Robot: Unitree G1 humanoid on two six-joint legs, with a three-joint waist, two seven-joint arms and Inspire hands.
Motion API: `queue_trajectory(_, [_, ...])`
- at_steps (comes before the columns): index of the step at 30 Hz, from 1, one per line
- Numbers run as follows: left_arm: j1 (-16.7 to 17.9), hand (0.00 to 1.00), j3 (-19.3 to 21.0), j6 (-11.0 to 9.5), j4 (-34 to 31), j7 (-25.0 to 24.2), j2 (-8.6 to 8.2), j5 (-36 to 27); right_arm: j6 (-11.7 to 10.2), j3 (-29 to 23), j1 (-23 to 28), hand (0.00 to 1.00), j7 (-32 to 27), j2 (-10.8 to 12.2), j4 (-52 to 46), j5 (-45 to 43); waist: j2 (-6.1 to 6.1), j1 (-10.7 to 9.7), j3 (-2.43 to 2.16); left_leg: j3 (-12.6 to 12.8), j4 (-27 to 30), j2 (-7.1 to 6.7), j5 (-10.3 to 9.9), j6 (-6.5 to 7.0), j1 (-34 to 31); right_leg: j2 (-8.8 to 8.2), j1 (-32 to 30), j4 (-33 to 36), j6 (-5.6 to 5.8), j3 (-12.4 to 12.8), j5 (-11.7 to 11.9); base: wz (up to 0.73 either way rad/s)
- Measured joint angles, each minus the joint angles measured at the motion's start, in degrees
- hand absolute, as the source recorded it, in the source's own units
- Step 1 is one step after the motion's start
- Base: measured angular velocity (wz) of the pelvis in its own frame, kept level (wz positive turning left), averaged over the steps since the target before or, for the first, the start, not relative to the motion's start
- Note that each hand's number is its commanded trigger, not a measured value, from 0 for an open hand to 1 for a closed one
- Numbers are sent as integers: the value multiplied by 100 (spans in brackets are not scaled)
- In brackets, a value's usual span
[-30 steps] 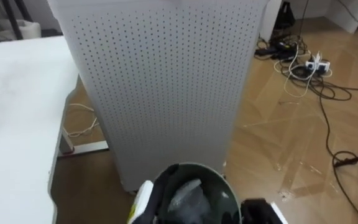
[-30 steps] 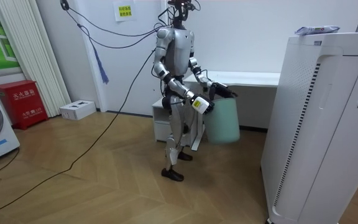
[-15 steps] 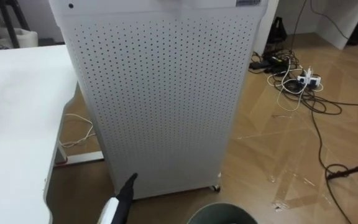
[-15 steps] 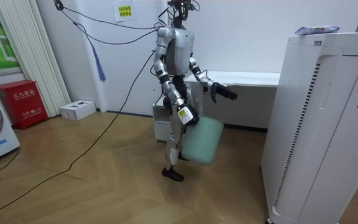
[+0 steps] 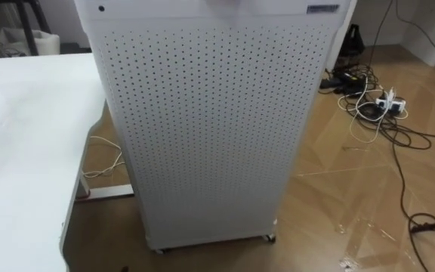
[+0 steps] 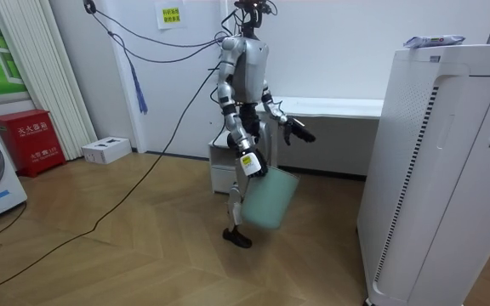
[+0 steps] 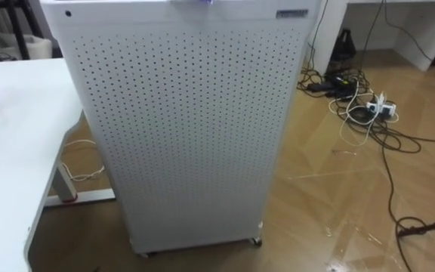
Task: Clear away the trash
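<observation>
G1 stands facing a big perforated white unit (image 5: 202, 128), with a white table (image 5: 21, 151) on its left. In the room view a pale green bin (image 6: 270, 200) hangs low at its right side, right hand (image 6: 256, 167) clamped on the rim. Left hand (image 6: 300, 132) sticks out forward, fingers look straight and empty. The garbage, a flat packet (image 6: 432, 40), lies on top of the unit. There's a tangle of cables (image 5: 376, 106) on the wood floor (image 5: 338, 189) off to the right.
</observation>
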Motion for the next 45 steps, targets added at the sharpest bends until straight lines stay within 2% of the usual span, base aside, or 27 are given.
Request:
queue_trajectory(8, [134,0,171,206,845,-295,-185,-282,9,-31,30,100,110,-3,335,3,-10,37,-36,-2,-95,13,-2,-4,111,6,39,-19,-18,-139,11,-5])
queue_trajectory(11, [191,0,329,364,1010,-339,-232,-448,24,-43,39,100,109,11,380,4,-7,37,-42,3,-24,92,-48,-39,103,39,49,-22,-28,-175,16,-5])
queue_trajectory(14, [254,0,571,406,1168,-427,-235,-443,39,-118,38,100,108,45,379,-108,5,32,-36,-23,223,146,-158,-110,62,110,119,14,-123,-215,-39,-1])
queue_trajectory(15, [250,0,738,449,1222,-459,-231,-440,65,-183,31,100,113,58,375,-226,52,32,-19,-51,457,227,-277,-154,-27,159,104,128,-180,-298,-112,6])
queue_trajectory(18, [263,0,1086,612,1332,-507,-151,-512,85,-267,39,100,118,96,335,-267,102,78,-22,-138,1315,486,-622,-334,-353,320,-55,525,-355,-499,-399,8])
queue_trajectory(20, [247,0,1196,766,1473,-507,-109,-530,111,-365,45,100,118,141,353,-277,84,65,-31,-171,1881,574,-637,-354,-568,379,-65,723,-448,-511,-607,19])
queue_trajectory(21, [345,0,1169,848,1486,-507,-83,-567,124,-394,50,100,117,138,379,-243,134,46,-32,-228,2395,650,-624,-355,-780,455,-33,814,-538,-461,-697,27])
queue_trajectory(22, [468,0,1147,912,1488,-507,-71,-557,130,-454,61,100,112,141,384,-222,104,20,-3,-340,2993,696,-554,-333,-1124,529,22,922,-683,-296,-815,31])
queue_trajectory(23, [518,0,1124,956,1494,-510,-70,-549,133,-482,77,100,108,142,396,-187,116,11,-1,-387,3188,622,-571,-317,-1264,565,40,997,-733,-151,-865,43])
queue_trajectory(25, [640,0,1108,1066,1504,-528,-140,-486,209,-675,134,100,75,90,403,25,91,37,-14,-349,2864,65,-601,-203,-1857,547,26,1127,-809,118,-1021,40])
queue_trajectory(26, [665,0,1113,1071,1510,-528,-156,-487,216,-704,136,100,65,71,405,41,106,94,-9,-308,2631,-50,-560,-232,-1994,545,31,1130,-806,164,-1041,-4])
queue_trajectory(27, [691,0,1146,1077,1556,-527,-173,-481,224,-694,144,100,55,34,413,43,154,276,-11,-284,2015,-167,-310,-216,-2163,544,34,1131,-816,226,-1072,-34])
queue_trajectory(28, [720,0,1240,1086,1609,-526,-175,-476,241,-687,148,100,58,55,421,43,173,355,-16,-289,1510,-186,101,-134,-2290,544,67,1140,-824,240,-1133,-39])
queue_trajectory(29, [731,0,1287,1103,1644,-525,-178,-476,246,-682,162,100,61,74,423,43,169,354,-21,-285,1371,-185,289,-96,-2304,540,101,1140,-821,260,-1172,-26])
queue_trajectory(30, [741,0,1352,1163,1663,-525,-210,-435,248,-684,201,100,48,89,424,39,158,339,-43,-248,1259,-193,616,-12,-2249,515,165,1151,-755,310,-1254,-15])
queue_trajectory(31, [725,0,1361,1167,1655,-526,-251,-422,250,-694,231,100,44,85,424,40,142,322,-42,-175,1262,-229,744,140,-2158,473,226,1166,-705,361,-1340,-18])
queue_trajectory(32, [713,0,1358,1167,1647,-527,-261,-423,250,-691,247,100,46,86,424,38,127,325,-51,-106,1295,-231,774,194,-2142,429,243,1175,-687,362,-1393,-27])
queue_trajectory(33, [672,0,1356,1166,1641,-533,-261,-428,249,-693,249,100,47,109,422,-1,94,321,-44,-26,1399,-264,741,337,-2117,345,290,1183,-636,337,-1480,-29])
queue_trajectory(34, [601,0,1376,1166,1641,-534,-240,-422,247,-698,268,100,48,138,423,-41,15,303,-43,42,1485,-331,631,389,-2090,236,348,1184,-593,329,-1560,-23])
queue_trajectory(36, [395,0,1422,1153,1635,-534,-237,-442,248,-711,265,100,41,137,420,-155,-54,294,-40,202,1632,-371,427,436,-2079,114,372,1217,-537,372,-1644,-19])
queue_trajectory(38, [270,0,1421,1080,1616,-533,-217,-486,248,-697,228,100,42,137,384,-165,-114,303,-4,300,1703,-428,237,463,-2001,-5,381,1456,-432,323,-1702,-23])
queue_trajectory(39, [133,0,1414,1040,1596,-532,-221,-535,248,-693,195,100,31,138,391,-132,-133,310,-4,363,1710,-443,92,478,-1924,-79,291,1806,-398,253,-1708,-22])
queue_trajectory(41, [21,0,1395,1002,1591,-522,-219,-566,250,-697,121,100,-38,141,387,-72,-144,307,-7,389,1734,-481,-72,521,-1798,-231,23,2549,-145,-4,-1578,-11])
queue_trajectory(42, [-52,0,1383,984,1517,-507,-219,-564,250,-708,89,100,-117,130,389,-58,-123,312,-21,371,1720,-491,-160,538,-1698,-284,-146,3013,66,-126,-1368,7])
queue_trajectory(43, [-87,0,1384,952,1427,-489,-216,-561,249,-720,78,100,-165,122,389,-74,-51,302,-55,289,1655,-487,-213,557,-1588,-258,-309,3407,72,-190,-1062,11])
queue_trajectory(44, [-125,0,1376,922,1422,-474,-221,-560,248,-724,76,100,-170,117,396,-62,-19,299,-48,218,1609,-469,-229,555,-1525,-218,-376,3515,24,-191,-1042,9])
queue_trajectory(45, [-195,0,1355,857,1421,-408,-243,-559,246,-762,38,100,-180,113,396,-24,43,301,-8,136,1479,-391,-234,545,-1393,-148,-579,3466,-84,-160,-1246,0])
